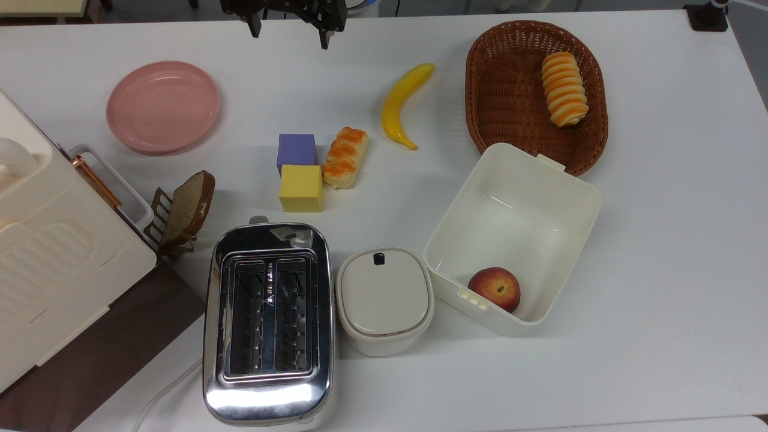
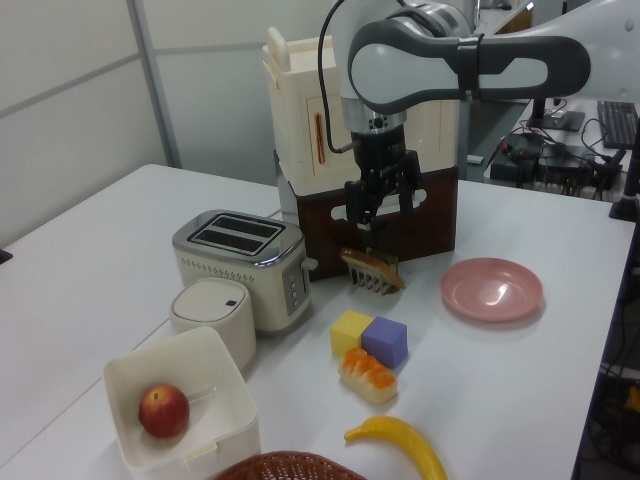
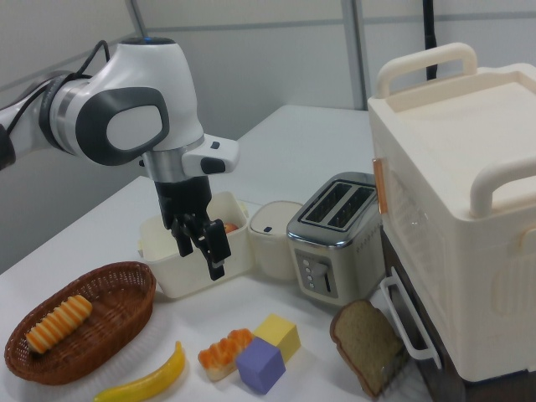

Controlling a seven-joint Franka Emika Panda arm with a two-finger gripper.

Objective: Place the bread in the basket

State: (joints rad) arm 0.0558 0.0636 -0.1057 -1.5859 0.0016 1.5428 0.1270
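Observation:
The bread (image 1: 345, 157) is a small loaf with an orange-glazed top. It lies on the white table against the purple cube (image 1: 296, 150) and the yellow cube (image 1: 300, 188); it also shows as the bread (image 2: 368, 375) and the bread (image 3: 224, 353). The brown wicker basket (image 1: 480, 90) sits at the top view's upper right and holds a striped roll (image 1: 564, 89). My gripper (image 1: 289, 33) hangs open and empty high above the table, well beyond the bread toward the top view's upper edge. It is seen from the sides as the gripper (image 2: 378, 208) and the gripper (image 3: 201, 258).
A yellow banana (image 1: 403, 103) lies between bread and basket. A cream box (image 1: 570, 180) with an apple (image 1: 494, 288) stands just below the basket. A pink plate (image 1: 162, 105), toast in a rack (image 1: 187, 207), toaster (image 1: 268, 321), lidded pot (image 1: 384, 298) and a large cream case (image 1: 48, 252) fill the top view's left and bottom.

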